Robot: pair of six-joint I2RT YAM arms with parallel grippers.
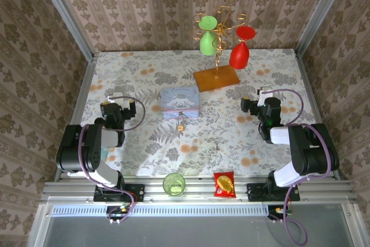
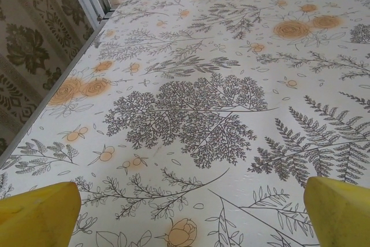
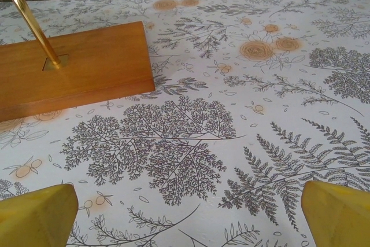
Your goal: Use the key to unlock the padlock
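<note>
Standing by with both jaws spread wide, holding nothing
Left gripper (image 2: 186, 217) is hovering low; padlock (image 1: 181, 125) is lying mid-table just before the blue tin (image 1: 180, 103), seemingly within either arm's reach; right gripper (image 3: 186, 217) is hovering near the wooden stand (image 3: 75, 67)

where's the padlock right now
In the top view the padlock lies near the middle of the table, just on the near side of the pale blue tin.
</note>
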